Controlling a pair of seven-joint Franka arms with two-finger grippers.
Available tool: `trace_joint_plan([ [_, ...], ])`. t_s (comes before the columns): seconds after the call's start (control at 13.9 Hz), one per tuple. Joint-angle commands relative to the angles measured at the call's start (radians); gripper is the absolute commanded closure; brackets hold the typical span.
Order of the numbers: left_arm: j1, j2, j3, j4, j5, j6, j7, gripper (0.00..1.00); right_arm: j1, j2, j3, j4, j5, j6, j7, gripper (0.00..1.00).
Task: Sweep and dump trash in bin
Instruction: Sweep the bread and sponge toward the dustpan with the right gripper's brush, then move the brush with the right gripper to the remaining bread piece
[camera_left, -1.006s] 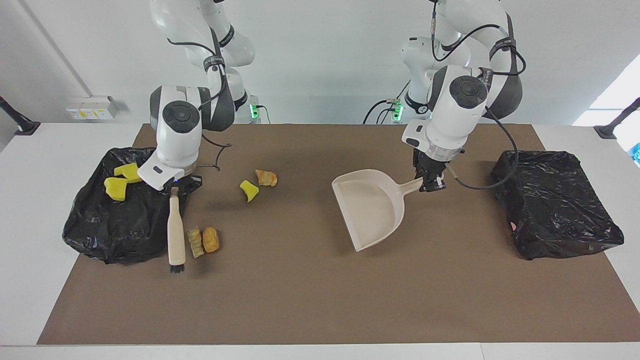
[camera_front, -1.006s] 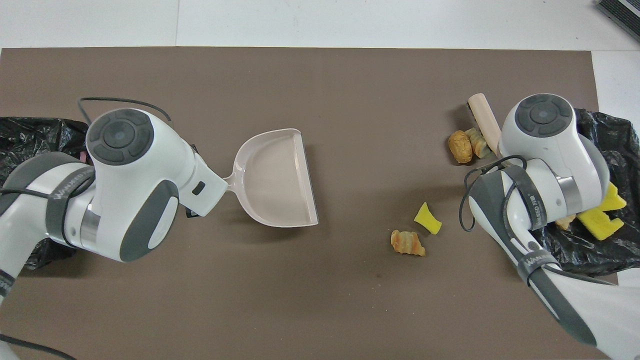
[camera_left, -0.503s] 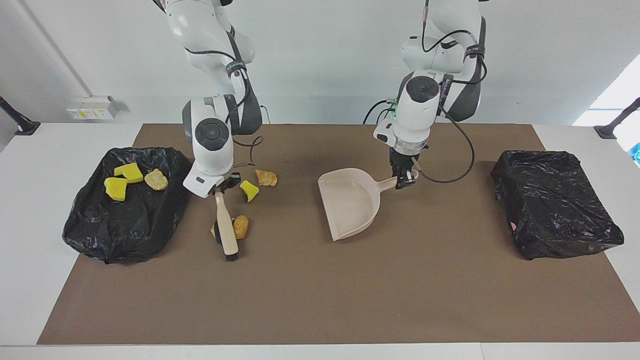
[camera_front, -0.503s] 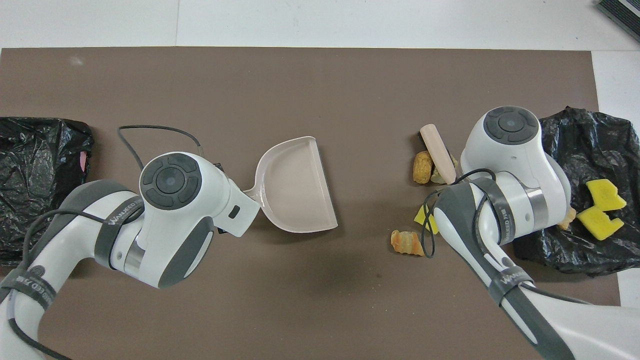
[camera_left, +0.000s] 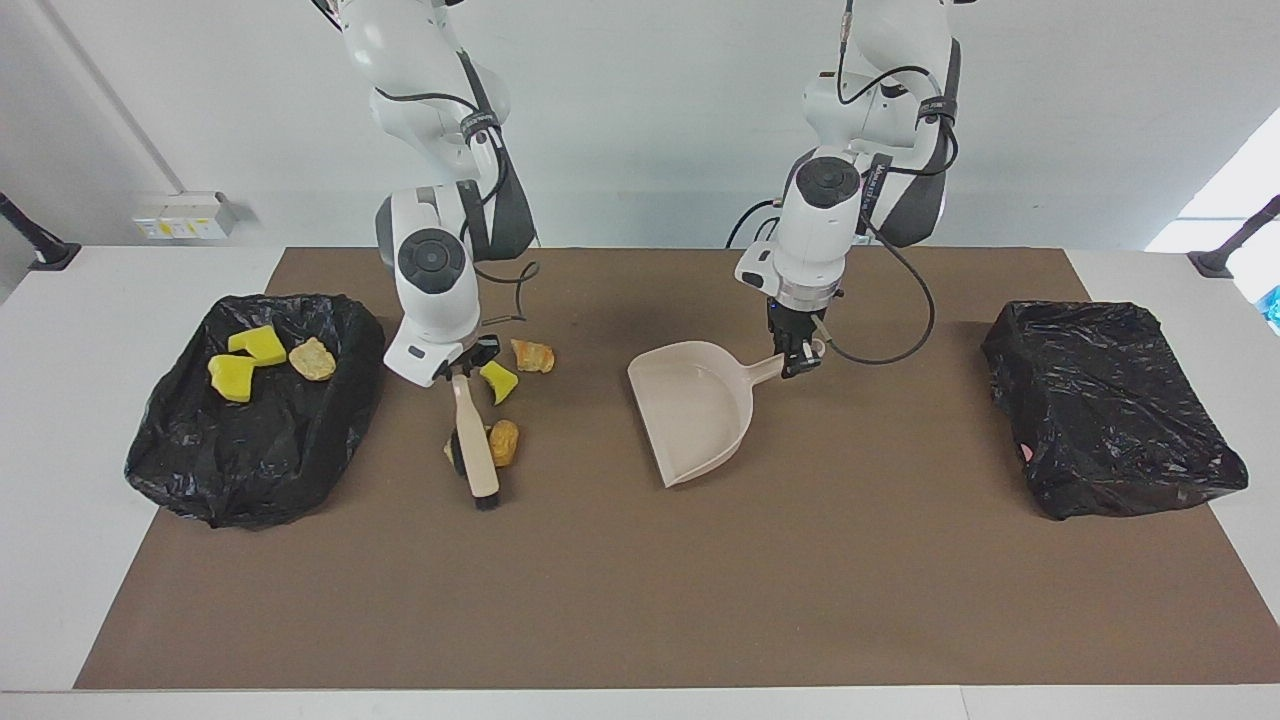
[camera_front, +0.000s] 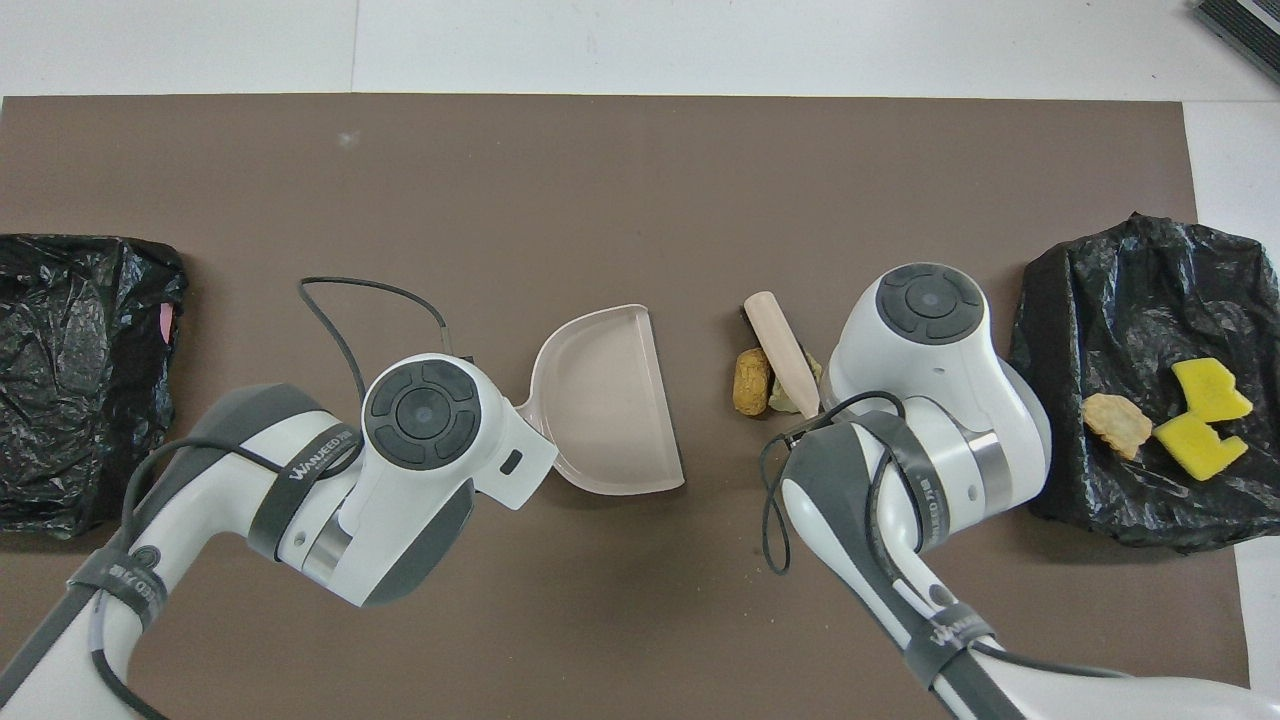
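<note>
My right gripper (camera_left: 462, 365) is shut on the handle of the beige hand brush (camera_left: 474, 440), whose black bristles rest on the mat. A golden-brown bread piece (camera_left: 503, 442) and a greenish piece (camera_front: 795, 400) lie against the brush, on the dustpan's side. A yellow sponge chunk (camera_left: 498, 381) and a croissant piece (camera_left: 532, 355) lie nearer to the robots, beside the right gripper. My left gripper (camera_left: 800, 358) is shut on the handle of the beige dustpan (camera_left: 695, 405), whose open edge (camera_front: 665, 400) faces the brush. The black bin (camera_left: 250, 440) holds two yellow sponges (camera_left: 245, 360) and a bread piece (camera_left: 312, 358).
A second black bag (camera_left: 1110, 400) sits at the left arm's end of the table. The brown mat (camera_left: 640, 600) covers the table's middle. In the overhead view the right arm hides the sponge chunk and croissant piece.
The right gripper has swept the brush and the two pieces toward the dustpan. The left gripper has brought the dustpan closer to the brush.
</note>
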Motion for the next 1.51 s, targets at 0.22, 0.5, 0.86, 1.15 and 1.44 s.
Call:
trace_joint_plan([
  [0.22, -0.012, -0.035, 0.012, -0.059, 0.025, 0.046, -0.044, 1.00, 0.139, -0.022, 0.000, -0.035, 0.235, 0.131, 0.099, 1.00],
  [0.5, -0.005, -0.035, 0.012, -0.060, 0.023, 0.046, -0.052, 1.00, 0.179, -0.024, 0.000, 0.005, 0.398, 0.140, 0.123, 1.00],
  [0.86, 0.026, -0.041, 0.010, -0.093, 0.013, 0.083, -0.066, 1.00, 0.064, -0.140, -0.015, 0.012, 0.345, -0.072, 0.149, 1.00],
  [1.15, 0.025, -0.043, 0.010, -0.094, 0.008, 0.083, -0.070, 1.00, -0.060, -0.204, -0.013, 0.009, 0.190, -0.179, 0.220, 1.00],
  [1.44, 0.025, -0.043, 0.010, -0.094, 0.008, 0.083, -0.070, 1.00, -0.169, -0.301, -0.010, -0.139, 0.184, -0.192, 0.329, 1.00],
])
